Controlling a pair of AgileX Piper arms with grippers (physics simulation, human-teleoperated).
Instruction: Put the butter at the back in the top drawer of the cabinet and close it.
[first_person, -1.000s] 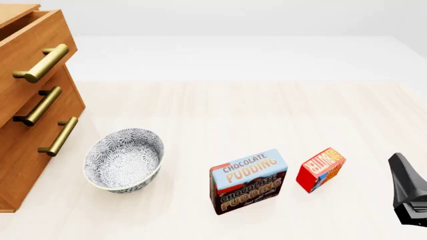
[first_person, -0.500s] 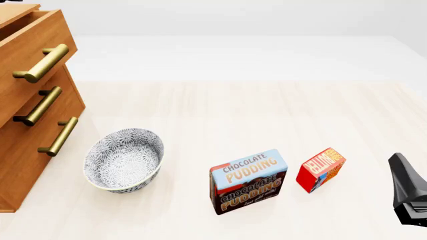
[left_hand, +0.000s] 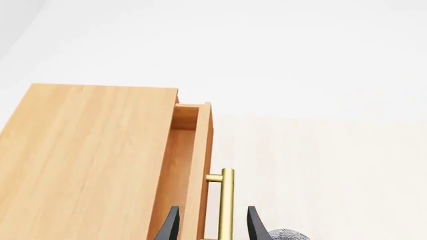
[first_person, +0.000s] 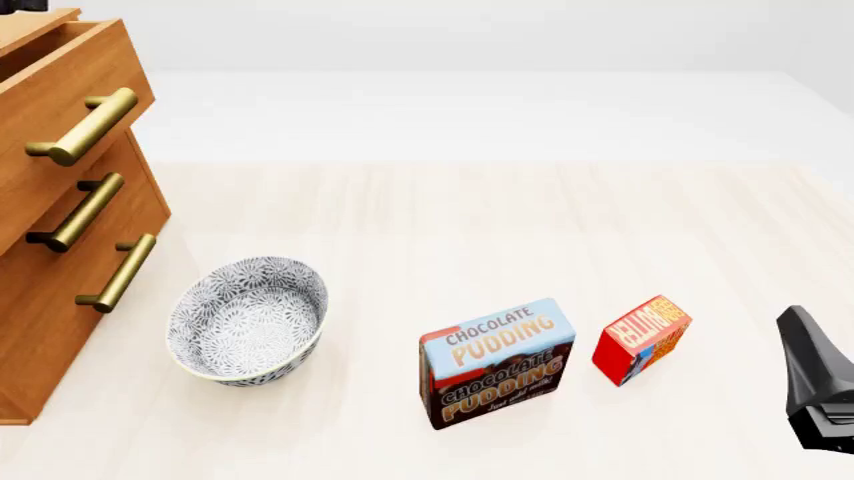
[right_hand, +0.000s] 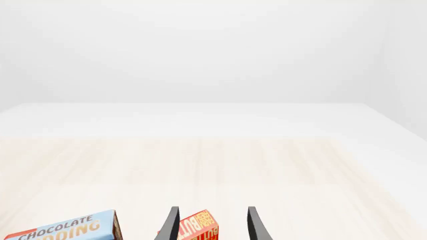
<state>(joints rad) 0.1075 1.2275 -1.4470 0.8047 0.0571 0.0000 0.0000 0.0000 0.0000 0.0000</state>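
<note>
Butter cut off below

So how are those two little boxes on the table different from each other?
The pudding box is larger, blue and brown, reading "Chocolate Pudding". The butter is smaller, red with an orange-and-white label. The pudding box sits nearer the bowl; the butter sits nearer the right gripper. Both are rectangular packs standing on the table.

The right end effector has two thin, black, tapering fingers; the left end effector looks alike, black and matte.
</note>
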